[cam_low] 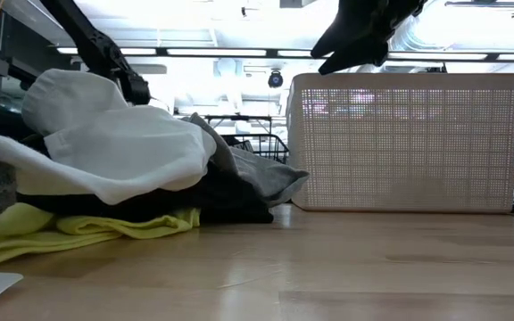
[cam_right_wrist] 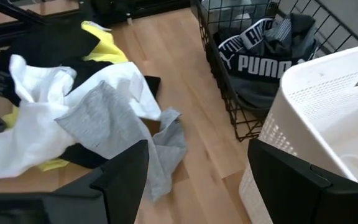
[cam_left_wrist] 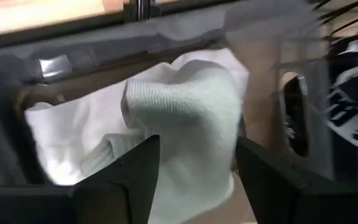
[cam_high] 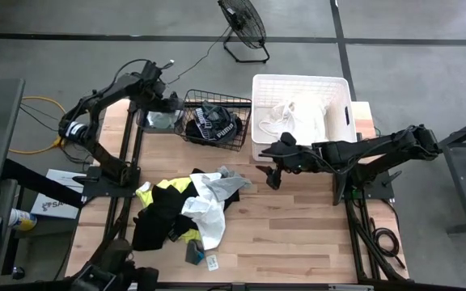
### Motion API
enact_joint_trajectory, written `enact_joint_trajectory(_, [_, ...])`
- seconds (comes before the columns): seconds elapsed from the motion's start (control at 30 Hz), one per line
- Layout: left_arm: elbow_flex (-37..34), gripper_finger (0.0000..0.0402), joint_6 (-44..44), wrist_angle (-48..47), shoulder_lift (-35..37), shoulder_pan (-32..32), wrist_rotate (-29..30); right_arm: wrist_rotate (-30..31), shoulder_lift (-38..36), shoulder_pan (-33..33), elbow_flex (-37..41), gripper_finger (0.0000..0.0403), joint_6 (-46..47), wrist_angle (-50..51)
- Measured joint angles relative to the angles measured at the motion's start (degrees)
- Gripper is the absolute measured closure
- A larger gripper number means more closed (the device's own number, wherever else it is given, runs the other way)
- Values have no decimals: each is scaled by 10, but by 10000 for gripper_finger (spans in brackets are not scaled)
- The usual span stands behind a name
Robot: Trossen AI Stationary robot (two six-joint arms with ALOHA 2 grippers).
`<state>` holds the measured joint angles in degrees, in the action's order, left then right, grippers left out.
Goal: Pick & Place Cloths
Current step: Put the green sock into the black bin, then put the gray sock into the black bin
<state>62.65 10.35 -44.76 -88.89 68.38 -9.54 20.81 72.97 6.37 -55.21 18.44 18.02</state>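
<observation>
A: What lies nearest the front of the table?

B: A small tag or card (cam_high: 213, 262) at the front edge, then the pile (cam_high: 186, 207) of cloths: black, neon yellow, and a white cloth (cam_low: 114, 143) on top. A grey cloth (cam_right_wrist: 114, 134) trails off the pile toward the tub (cam_high: 259, 121). In the low view the yellow cloth (cam_low: 78, 230) spreads flat on the wood under the rest.

A: And the right gripper?

B: The right gripper (cam_high: 272, 174) hangs above bare wood between the pile and the tub, just in front of the tub's near wall. Its fingers (cam_right_wrist: 123, 180) are spread wide with nothing between them; the wrist view looks past them at the grey cloth and the wire basket (cam_right_wrist: 229, 106).

A: What is in the containers behind?

B: The basket sits just left of the tub, touching or nearly so, and holds a black cloth with white lettering (cam_right_wrist: 263, 59). The tub holds a white cloth (cam_high: 285, 117).

A: The left gripper?

B: The left gripper (cam_high: 158, 113) is farthest back, at the basket's left side. A white knit cloth (cam_left_wrist: 191, 118) sits between its fingers (cam_left_wrist: 135, 174), which are half open and opening; a sheer layer (cam_left_wrist: 260, 37) lies around it.
</observation>
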Motion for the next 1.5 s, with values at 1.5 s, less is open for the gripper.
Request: enact_joint_trajectory(1.5, [0,187,40,-21,352,-381,34,37,288,33,0,141,26,-136])
